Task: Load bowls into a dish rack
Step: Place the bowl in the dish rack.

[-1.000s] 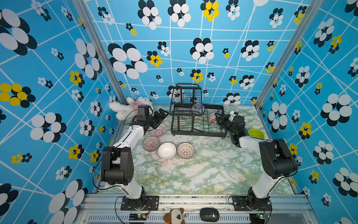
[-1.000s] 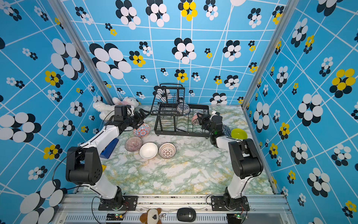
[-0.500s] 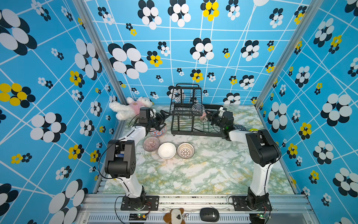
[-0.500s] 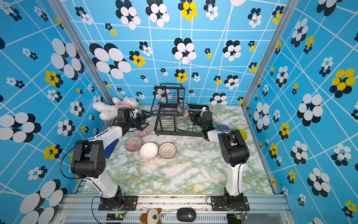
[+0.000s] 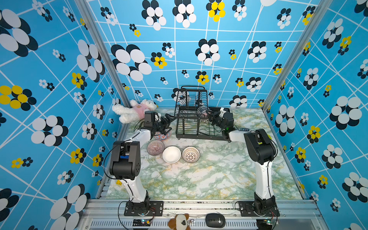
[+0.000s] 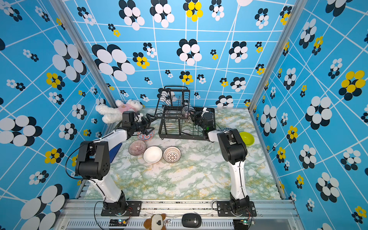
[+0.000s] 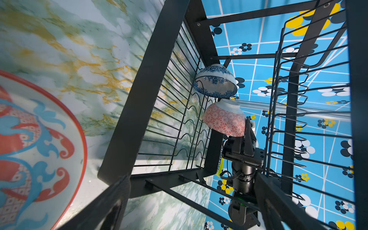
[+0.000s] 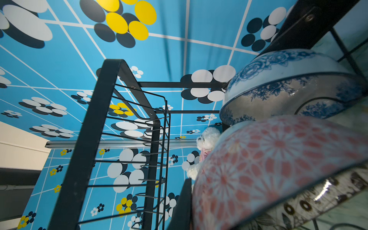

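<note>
Right end effector (image 7: 248, 128) clenched on the rim of the pink-patterned bowl (image 7: 225, 121) inside the dish rack (image 5: 199, 137), at the far edge of the table (image 5: 219, 175). Left end effector (image 5: 168, 124) released, above the red-blue bowl (image 5: 162, 137).

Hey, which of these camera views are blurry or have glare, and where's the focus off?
Right wrist view: the pink patterned bowl fills the foreground out of focus, a glare streak near its rim; the blue-and-white bowl beyond is sharper. Left wrist view: the left fingers are a dark blur, the dish rack crisp. Both top views: evenly lit and sharp.
</note>
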`<state>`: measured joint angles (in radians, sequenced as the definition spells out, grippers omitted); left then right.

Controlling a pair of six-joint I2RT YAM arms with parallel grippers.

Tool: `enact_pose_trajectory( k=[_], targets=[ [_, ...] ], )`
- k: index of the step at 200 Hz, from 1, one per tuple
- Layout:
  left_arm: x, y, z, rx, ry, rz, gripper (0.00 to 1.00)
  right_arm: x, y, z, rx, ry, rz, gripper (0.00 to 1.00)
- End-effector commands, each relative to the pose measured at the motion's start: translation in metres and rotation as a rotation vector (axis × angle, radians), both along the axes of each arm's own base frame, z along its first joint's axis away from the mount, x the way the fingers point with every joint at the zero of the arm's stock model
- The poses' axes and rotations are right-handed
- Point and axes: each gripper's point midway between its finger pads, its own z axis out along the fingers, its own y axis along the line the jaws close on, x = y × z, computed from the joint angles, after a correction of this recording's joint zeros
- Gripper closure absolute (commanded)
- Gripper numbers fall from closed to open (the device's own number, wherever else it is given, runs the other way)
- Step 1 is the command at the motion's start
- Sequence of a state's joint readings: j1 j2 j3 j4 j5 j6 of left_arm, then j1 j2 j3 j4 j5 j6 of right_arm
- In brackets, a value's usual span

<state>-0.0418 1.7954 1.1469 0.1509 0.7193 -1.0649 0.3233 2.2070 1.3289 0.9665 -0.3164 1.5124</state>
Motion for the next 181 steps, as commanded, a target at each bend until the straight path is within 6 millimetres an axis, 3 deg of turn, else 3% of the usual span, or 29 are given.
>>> enact_pose_trajectory(
  k=[1, 130, 181],
  targets=[
    [-0.002, -0.007, -0.006, -0.019, 0.014, -0.026, 0.01, 0.006, 0.009, 0.033, 0.063, -0.118, -0.002, 1.0],
    [-0.002, -0.014, -0.019, -0.021, 0.051, -0.041, 0.01, 0.038, 0.014, 0.022, 0.204, -0.156, -0.079, 1.0],
    [-0.003, -0.02, -0.016, -0.028, 0.047, -0.053, 0.01, 0.041, 0.02, 0.016, 0.213, -0.139, -0.112, 1.0]
  ],
)
